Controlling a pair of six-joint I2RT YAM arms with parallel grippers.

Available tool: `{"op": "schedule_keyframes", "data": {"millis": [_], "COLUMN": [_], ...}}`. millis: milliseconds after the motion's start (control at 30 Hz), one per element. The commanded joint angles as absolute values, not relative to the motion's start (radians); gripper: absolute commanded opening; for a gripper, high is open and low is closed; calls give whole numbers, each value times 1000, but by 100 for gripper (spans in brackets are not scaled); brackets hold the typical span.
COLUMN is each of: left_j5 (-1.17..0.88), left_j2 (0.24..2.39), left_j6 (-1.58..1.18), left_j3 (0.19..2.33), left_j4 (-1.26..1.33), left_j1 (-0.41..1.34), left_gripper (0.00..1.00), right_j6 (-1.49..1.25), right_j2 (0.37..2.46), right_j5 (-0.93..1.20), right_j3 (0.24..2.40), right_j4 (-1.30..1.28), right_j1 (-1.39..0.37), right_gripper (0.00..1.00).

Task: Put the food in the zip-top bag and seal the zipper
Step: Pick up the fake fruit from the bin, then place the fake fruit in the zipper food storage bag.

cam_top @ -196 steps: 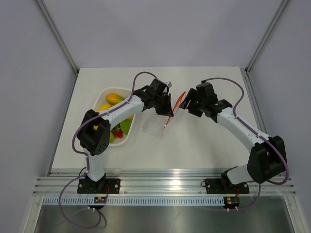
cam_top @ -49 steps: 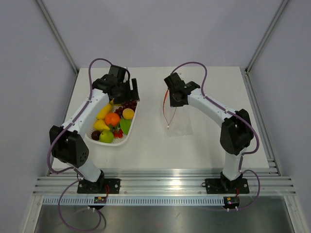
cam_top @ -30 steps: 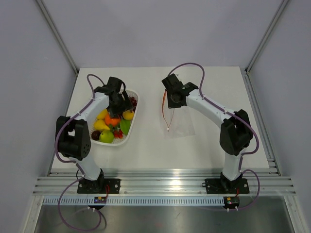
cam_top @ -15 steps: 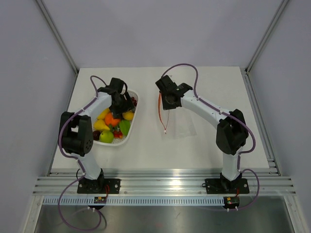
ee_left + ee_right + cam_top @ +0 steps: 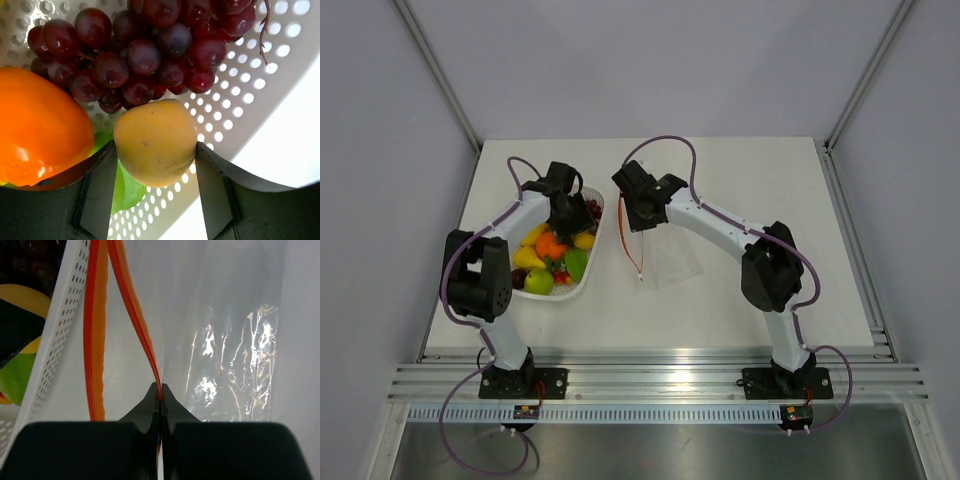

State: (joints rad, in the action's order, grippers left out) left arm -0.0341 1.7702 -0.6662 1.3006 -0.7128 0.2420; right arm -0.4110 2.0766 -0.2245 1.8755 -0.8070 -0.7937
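Note:
The white perforated basket [image 5: 597, 232] holds the food. In the left wrist view there are dark red grapes [image 5: 145, 50], an orange fruit [image 5: 40, 125], a green piece [image 5: 127, 187] and a round yellow fruit [image 5: 155, 142]. My left gripper [image 5: 156, 150] is down in the basket, its fingers touching the yellow fruit [image 5: 585, 240] on both sides. My right gripper [image 5: 160, 390] is shut on one lip of the red-orange zipper [image 5: 132, 310]. It holds the clear zip-top bag [image 5: 670, 262] up with its mouth parted. The other lip [image 5: 92, 340] hangs beside the basket wall [image 5: 60, 340].
The basket sits at the table's left. The bag's zipper [image 5: 632, 255] hangs just right of the basket rim, and the bag's body trails to the right. The right arm arches across the middle of the table. Frame rails run along the near edge.
My right arm has carried the bag leftward to the basket's edge. My left gripper has stayed in the basket, and its jaws have narrowed around the yellow fruit.

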Motion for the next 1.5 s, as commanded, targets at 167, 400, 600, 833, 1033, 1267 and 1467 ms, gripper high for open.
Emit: {"op": "schedule_keyframes", "data": {"millis": [167, 400, 600, 833, 1033, 1267, 1467], "left_j5": [-89, -279, -540, -681, -706, -625, -548], "left_j2": [1614, 1473, 1459, 1471, 1508, 1552, 1580], "left_j6": [-611, -565, -626, -684, -718, -716, -704], "left_j3": [1321, 1313, 1264, 1241, 1219, 1246, 1307], "left_j4": [-706, -678, -554, -437, -403, -440, -511], "left_j1": [224, 224, 227, 225, 225, 229, 229], "left_gripper": [33, 30, 30, 31, 31, 31, 31], "right_j6": [-417, -417, -422, -428, -433, -445, -452], "right_j2": [2062, 2085, 2134, 2220, 2215, 2192, 2171], "right_j5": [-253, -232, -204, -158, -143, -115, -115], "right_j3": [1893, 1931, 2025, 2178, 2183, 2168, 2135], "right_j4": [-807, -815, -833, -868, -868, -854, -839], "right_j1": [-795, -795, -796, -795, -795, -796, -796], "right_gripper": [0, 0, 0, 0, 0, 0, 0]}}
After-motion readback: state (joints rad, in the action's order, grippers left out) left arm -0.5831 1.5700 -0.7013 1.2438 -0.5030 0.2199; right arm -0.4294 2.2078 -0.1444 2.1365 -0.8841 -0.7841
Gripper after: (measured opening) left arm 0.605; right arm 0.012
